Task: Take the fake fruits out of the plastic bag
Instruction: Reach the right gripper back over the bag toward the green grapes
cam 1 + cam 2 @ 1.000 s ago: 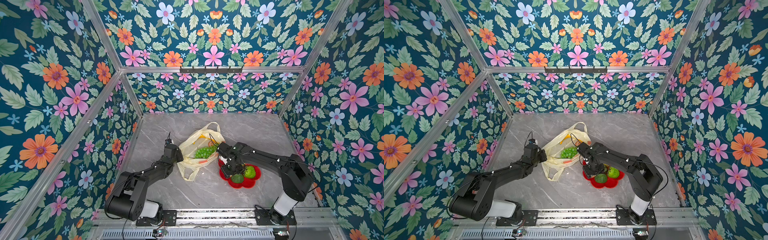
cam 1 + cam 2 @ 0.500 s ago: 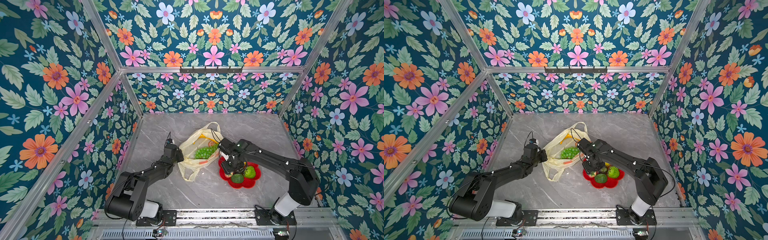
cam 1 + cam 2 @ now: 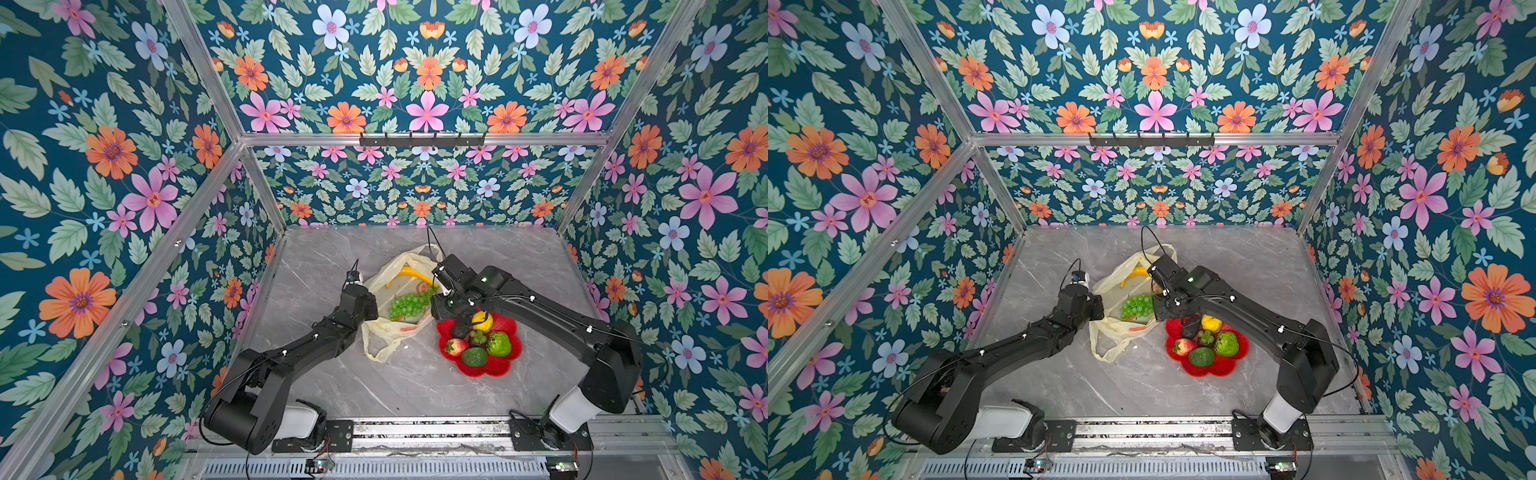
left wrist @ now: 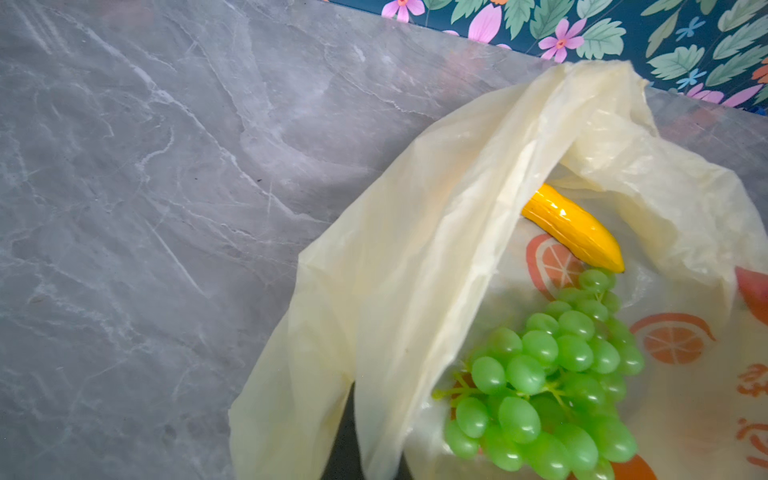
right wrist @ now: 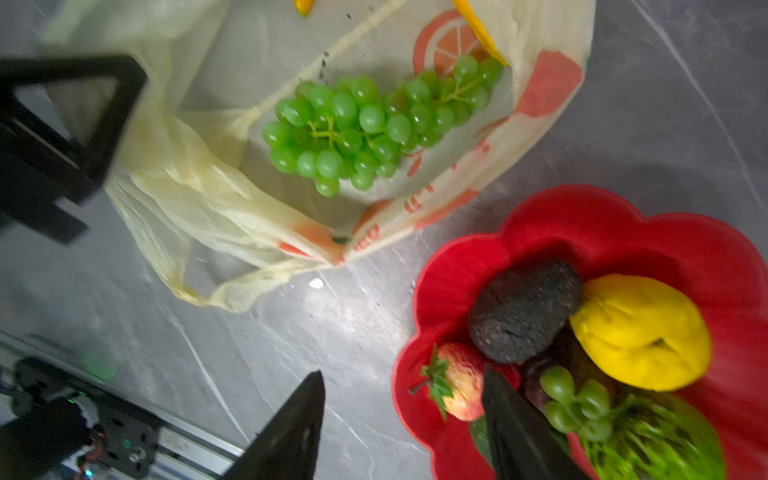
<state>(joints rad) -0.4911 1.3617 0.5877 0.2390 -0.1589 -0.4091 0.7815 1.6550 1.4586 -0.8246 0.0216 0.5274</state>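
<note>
The grey marbled worktop (image 3: 519, 257) carried a bag (image 3: 388, 332) and, just beside it, a red plate (image 3: 498, 365).

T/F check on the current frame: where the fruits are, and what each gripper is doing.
1. The strawberry lies on the plate. True.
2. The banana is on the plate. False: it lies in the bag.
3. The grapes are in the bag. True.
4. The right gripper holds the lemon. False: its fingers are open and empty, and the lemon lies on the plate.
5. The left gripper is shut on the bag. True.
</note>
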